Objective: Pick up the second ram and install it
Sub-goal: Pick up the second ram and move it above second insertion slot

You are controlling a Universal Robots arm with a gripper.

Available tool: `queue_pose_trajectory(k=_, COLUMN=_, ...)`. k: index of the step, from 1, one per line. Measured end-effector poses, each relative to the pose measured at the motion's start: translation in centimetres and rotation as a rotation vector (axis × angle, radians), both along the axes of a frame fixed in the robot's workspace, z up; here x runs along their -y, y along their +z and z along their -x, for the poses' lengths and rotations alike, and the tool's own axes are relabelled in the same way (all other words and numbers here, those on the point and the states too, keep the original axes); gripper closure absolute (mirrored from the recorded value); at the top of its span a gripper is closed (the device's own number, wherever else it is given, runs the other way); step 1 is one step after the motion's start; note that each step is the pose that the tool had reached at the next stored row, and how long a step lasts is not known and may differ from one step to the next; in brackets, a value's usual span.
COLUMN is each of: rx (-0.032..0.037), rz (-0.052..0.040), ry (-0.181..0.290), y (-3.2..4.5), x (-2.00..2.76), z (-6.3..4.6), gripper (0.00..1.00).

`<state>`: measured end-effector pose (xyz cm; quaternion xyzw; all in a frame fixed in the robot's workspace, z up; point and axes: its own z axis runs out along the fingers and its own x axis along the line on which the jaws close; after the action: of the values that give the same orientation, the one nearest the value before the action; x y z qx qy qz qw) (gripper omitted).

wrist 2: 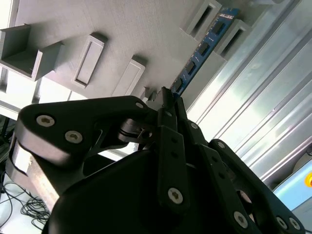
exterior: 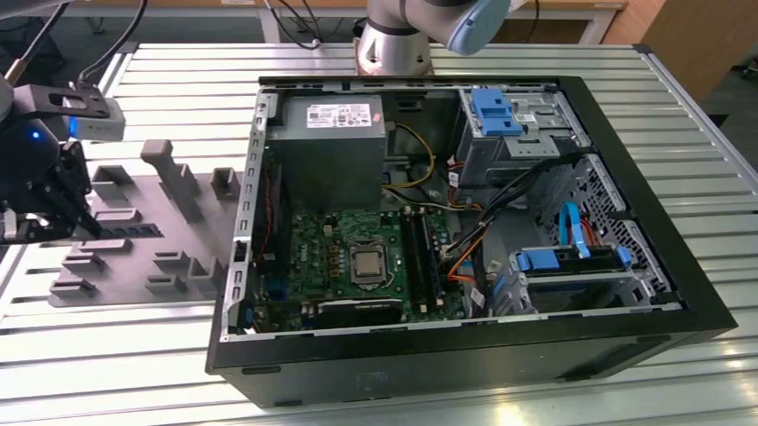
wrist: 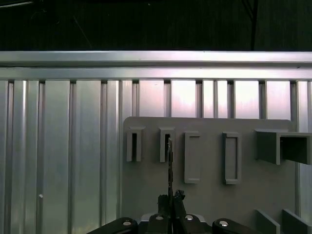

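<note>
The second ram (wrist 2: pixel 202 46) is a narrow blue stick that stands on edge between the grey brackets of a holder plate (wrist 2: pixel 122 29). In the first wrist view it shows edge-on as a thin dark line (wrist: pixel 169 165). My gripper (wrist 2: pixel 165 95) is shut on its near end, with the black fingers (wrist: pixel 163 207) pinched on either side. In the exterior view the gripper (exterior: pixel 62 222) hangs over the holder plate (exterior: pixel 154 266) at the far left, and the ram (exterior: pixel 128 231) reaches from it towards the case. I cannot tell whether the stick is lifted off the plate.
An open black computer case (exterior: pixel 474 355) lies on the slatted aluminium table (exterior: pixel 119 373). Inside are a green motherboard (exterior: pixel 343 257), long black memory slots (exterior: pixel 421 253), a grey power supply (exterior: pixel 326 133), loose cables and blue drive brackets (exterior: pixel 556 262). The arm's base (exterior: pixel 397 40) stands behind the case.
</note>
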<state>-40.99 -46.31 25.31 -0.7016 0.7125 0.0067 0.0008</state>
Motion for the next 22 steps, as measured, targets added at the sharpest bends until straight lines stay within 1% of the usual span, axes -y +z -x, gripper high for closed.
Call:
queue_pose_trajectory(k=15, rx=0.0001, rz=-0.0001, ry=0.000, y=0.60, x=0.00, z=0.00, gripper=0.86)
queue_pose_trajectory(k=22, rx=0.0001, rz=-0.0001, ry=0.000, y=0.69, x=0.00, z=0.00, gripper=0.86)
